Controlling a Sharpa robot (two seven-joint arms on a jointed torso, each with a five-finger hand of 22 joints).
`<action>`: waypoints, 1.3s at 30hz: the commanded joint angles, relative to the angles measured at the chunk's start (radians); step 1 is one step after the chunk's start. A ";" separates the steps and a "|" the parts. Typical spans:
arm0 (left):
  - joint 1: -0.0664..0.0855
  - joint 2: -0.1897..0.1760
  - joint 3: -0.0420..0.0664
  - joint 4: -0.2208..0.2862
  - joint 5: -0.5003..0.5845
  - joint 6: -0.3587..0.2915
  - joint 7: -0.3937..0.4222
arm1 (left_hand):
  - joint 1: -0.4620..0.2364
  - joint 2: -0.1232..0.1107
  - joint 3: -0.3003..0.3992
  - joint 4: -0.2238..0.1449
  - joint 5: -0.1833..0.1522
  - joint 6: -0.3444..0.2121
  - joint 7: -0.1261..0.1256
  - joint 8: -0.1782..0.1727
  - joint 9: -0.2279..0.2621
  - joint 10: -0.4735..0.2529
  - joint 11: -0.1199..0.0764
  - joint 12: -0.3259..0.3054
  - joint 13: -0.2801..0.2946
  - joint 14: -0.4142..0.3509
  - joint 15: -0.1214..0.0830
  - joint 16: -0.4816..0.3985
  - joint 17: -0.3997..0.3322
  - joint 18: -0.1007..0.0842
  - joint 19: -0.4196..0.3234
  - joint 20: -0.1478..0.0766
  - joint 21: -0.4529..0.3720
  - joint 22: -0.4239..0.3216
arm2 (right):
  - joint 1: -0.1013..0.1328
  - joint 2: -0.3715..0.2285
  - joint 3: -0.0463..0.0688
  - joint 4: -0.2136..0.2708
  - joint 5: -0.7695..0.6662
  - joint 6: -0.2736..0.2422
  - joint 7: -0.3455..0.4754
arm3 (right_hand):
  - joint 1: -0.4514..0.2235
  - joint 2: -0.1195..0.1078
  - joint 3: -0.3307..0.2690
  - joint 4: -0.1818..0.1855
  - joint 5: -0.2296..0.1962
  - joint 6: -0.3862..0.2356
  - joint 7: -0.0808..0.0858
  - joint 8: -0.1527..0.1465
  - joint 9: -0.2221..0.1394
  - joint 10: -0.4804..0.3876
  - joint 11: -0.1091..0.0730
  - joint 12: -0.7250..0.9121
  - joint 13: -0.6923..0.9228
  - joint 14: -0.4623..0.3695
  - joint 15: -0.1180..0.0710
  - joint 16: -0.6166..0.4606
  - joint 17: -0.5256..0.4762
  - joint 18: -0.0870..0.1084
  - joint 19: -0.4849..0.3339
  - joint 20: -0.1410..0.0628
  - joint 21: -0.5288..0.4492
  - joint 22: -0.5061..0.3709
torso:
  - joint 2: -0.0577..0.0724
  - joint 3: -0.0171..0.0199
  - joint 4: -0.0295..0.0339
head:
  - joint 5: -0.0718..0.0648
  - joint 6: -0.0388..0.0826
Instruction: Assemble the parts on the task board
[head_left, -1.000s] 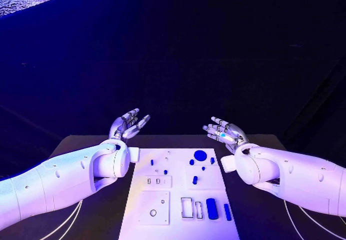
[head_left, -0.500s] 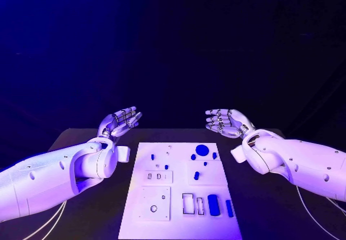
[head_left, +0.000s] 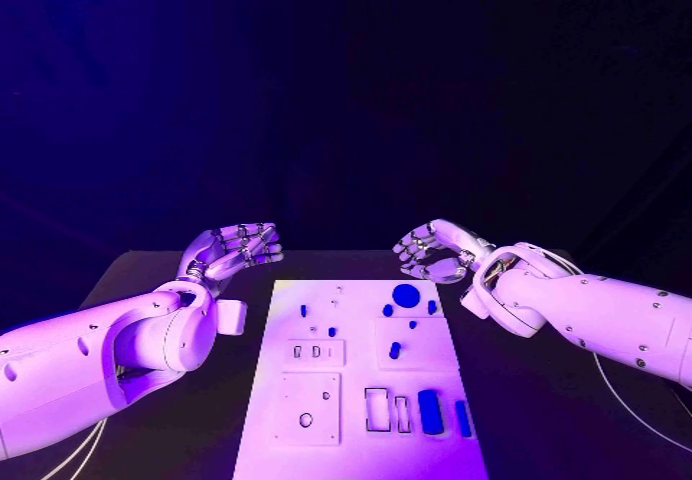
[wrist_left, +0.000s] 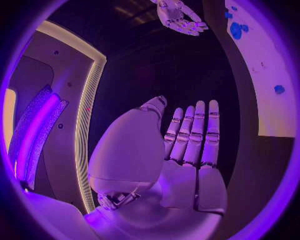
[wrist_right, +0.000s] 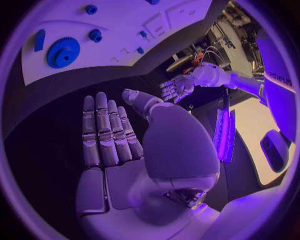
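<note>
Task board (head_left: 361, 440) lay in the middle of the black table (head_left: 173, 420), both hands raised beyond its far end.
Blue parts (head_left: 407, 295) sat toward the board's far right corner. The left hand (head_left: 231, 248) and right hand (head_left: 433, 250) held nothing, fingers extended side by side.

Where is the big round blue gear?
The gear sits at the far end of the board in the head view, toward the right hand's side, with smaller blue parts beside it.
</note>
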 joint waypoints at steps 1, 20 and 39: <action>0.004 -0.013 0.002 0.035 -0.019 0.074 0.002 | 0.004 -0.016 0.012 -0.002 -0.001 0.012 0.017 0.009 0.002 0.021 -0.009 0.003 0.001 0.025 -0.010 0.024 0.024 0.013 0.024 -0.010 0.022 0.010 | 0.005 0.003 0.000 0.018 -0.298 0.135 -0.149 | 0.002 -0.038 -0.059 -0.002 -0.014 0.077 -0.034 0.017 0.012 0.096 -0.042 -0.013 0.007 0.179 -0.061 0.092 0.107 0.019 0.117 -0.062 0.152 0.086 | 0.022 -0.0025 0.0076 | -0.007 0.000; 0.010 -0.049 0.017 0.126 -0.091 0.108 -0.014 | 0.001 -0.039 0.020 -0.004 -0.005 0.016 0.013 0.012 0.006 0.034 -0.013 -0.012 0.000 0.031 -0.018 0.059 0.071 0.012 0.056 -0.028 0.068 0.032 | 0.008 0.017 -0.001 0.046 -0.484 0.214 -0.263 | 0.006 -0.084 -0.092 0.095 -0.018 0.086 -0.058 -0.019 0.023 0.061 -0.063 -0.016 0.035 0.373 -0.096 0.919 0.896 -0.024 0.338 -0.109 0.681 0.607 | 0.063 -0.0071 0.0259 | -0.022 -0.015; 0.012 -0.053 0.023 0.136 -0.076 0.109 -0.016 | 0.001 -0.039 0.022 -0.004 -0.006 0.015 0.014 0.012 0.006 0.034 -0.013 -0.015 -0.001 0.028 -0.018 0.060 0.075 0.012 0.061 -0.029 0.075 0.036 | -0.001 0.044 -0.003 0.029 -0.497 0.233 -0.283 | 0.008 -0.071 -0.107 0.131 -0.005 0.096 -0.059 -0.015 0.032 0.064 -0.064 -0.010 0.051 0.381 -0.093 1.028 0.989 -0.039 0.377 -0.105 0.774 0.733 | 0.072 -0.0066 0.0283 | -0.012 -0.027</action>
